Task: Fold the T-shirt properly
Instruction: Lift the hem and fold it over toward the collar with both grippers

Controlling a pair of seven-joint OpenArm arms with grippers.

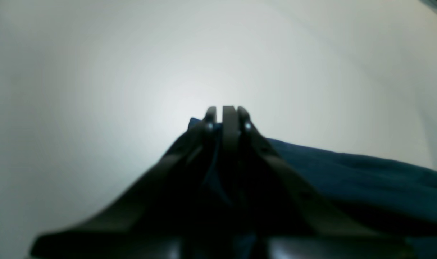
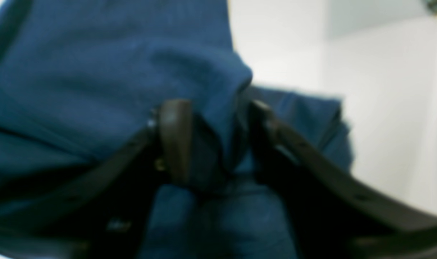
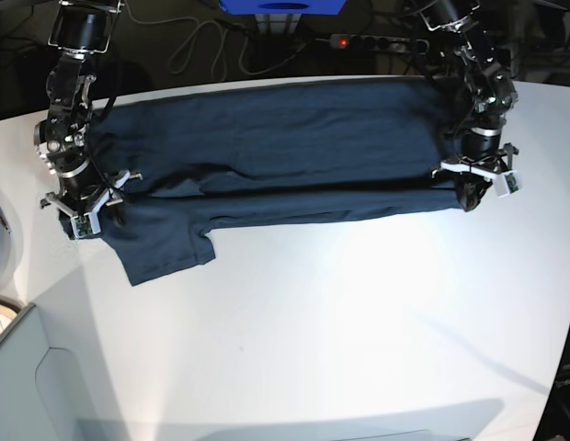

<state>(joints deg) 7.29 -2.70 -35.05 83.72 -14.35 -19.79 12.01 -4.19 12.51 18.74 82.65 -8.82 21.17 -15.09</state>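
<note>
The dark navy T-shirt (image 3: 285, 147) lies stretched across the far part of the white table (image 3: 340, 322), folded lengthwise, with one sleeve (image 3: 165, 243) sticking out toward the front left. My left gripper (image 3: 466, 188) is at the shirt's right end. In the left wrist view the left gripper (image 1: 227, 117) is shut on a thin edge of the cloth (image 1: 347, 172). My right gripper (image 3: 83, 213) is at the shirt's left end. In the right wrist view the right gripper (image 2: 216, 136) is half open with some of the cloth (image 2: 96, 72) between its fingers.
A power strip with a red light (image 3: 359, 41) and cables lie behind the table's far edge. A blue object (image 3: 280, 5) sits at the top middle. A grey surface (image 3: 28, 367) borders the table at the lower left.
</note>
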